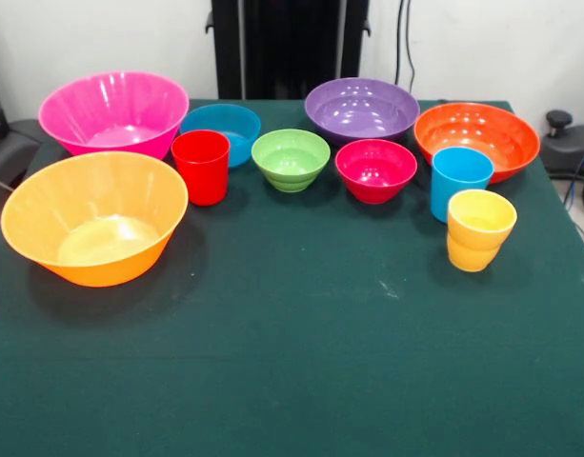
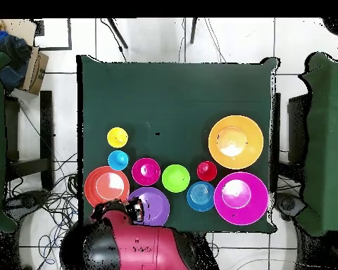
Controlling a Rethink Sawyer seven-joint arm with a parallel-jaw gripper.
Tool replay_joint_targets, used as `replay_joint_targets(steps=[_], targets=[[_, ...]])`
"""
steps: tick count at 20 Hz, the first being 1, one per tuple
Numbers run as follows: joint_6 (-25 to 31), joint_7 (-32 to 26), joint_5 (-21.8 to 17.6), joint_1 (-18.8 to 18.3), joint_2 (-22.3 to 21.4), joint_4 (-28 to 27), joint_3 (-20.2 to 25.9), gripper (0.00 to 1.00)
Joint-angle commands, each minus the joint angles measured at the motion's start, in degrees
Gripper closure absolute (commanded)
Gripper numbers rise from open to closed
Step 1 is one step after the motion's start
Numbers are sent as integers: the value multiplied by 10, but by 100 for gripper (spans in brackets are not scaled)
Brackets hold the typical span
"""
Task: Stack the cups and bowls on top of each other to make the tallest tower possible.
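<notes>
All the cups and bowls stand apart and upright on the green table [image 1: 292,362]. In the front view, from left to right, there are the large yellow-orange bowl [image 1: 94,217], large pink bowl [image 1: 113,112], red cup [image 1: 201,167], small blue bowl [image 1: 225,129], green bowl [image 1: 291,159], crimson-pink bowl [image 1: 375,169], purple bowl [image 1: 362,108], sky-blue cup [image 1: 460,181], orange bowl [image 1: 477,138] and yellow waisted cup [image 1: 480,228]. The gripper [image 2: 134,209] shows only in the overhead view, drawn back at the table's robot-side edge, between the orange bowl [image 2: 106,185] and the purple bowl [image 2: 152,204].
The red and black arm [image 2: 140,246] lies folded over the pedestal. Other tables stand at both sides of the table, with cables [image 2: 55,204] on the floor. The far end of the table holds nothing.
</notes>
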Motion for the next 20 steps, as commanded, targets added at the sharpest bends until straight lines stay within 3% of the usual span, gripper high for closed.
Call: replay_joint_targets(steps=[1, 8, 10, 15, 20], targets=[[-16, 75, -5, 23, -47, 97, -19, 0], [48, 51, 7, 28, -92, 97, -27, 0], [49, 33, 16, 13, -64, 92, -10, 0], [0, 61, -26, -1, 31, 41, 12, 0], [13, 34, -6, -15, 40, 30, 26, 0]])
